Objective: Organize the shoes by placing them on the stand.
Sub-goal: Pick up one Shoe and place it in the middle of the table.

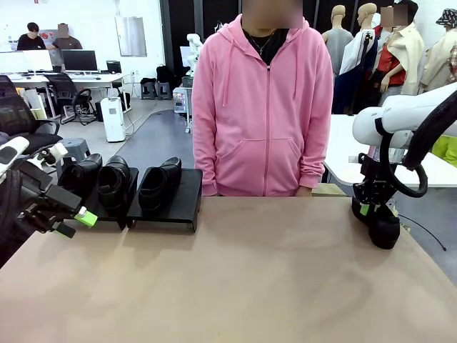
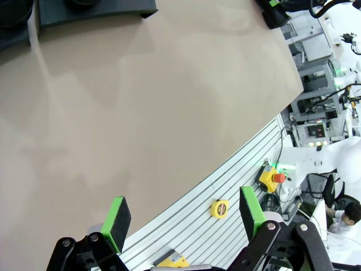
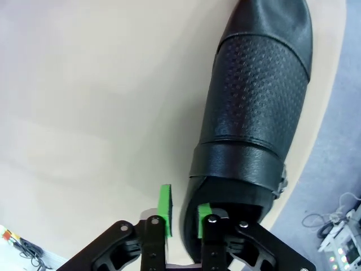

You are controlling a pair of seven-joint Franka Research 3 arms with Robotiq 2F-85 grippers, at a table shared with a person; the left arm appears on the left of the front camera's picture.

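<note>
Three black glossy shoes (image 1: pixel 114 179) sit on the low black stand (image 1: pixel 182 204) at the far left of the table: two on its left platform, one (image 1: pixel 161 184) on its right platform. Another black shoe (image 1: pixel 384 230) lies near the table's right edge. My right gripper (image 1: pixel 370 209) is down on it. In the right wrist view this shoe (image 3: pixel 259 107) stretches away from the gripper (image 3: pixel 184 217), whose green pads (image 3: pixel 164 210) are closing on its heel-end wall. My left gripper (image 1: pixel 75 223) hovers open and empty in front of the stand, its pads (image 2: pixel 118 217) wide apart.
A person in a pink hoodie (image 1: pixel 260 107) stands at the far side of the table, hands mostly out of sight. The brown tabletop (image 1: pixel 235 279) spreads between the arms. A yellow tape measure (image 2: pixel 219 208) lies on the slatted frame beyond the table's near edge.
</note>
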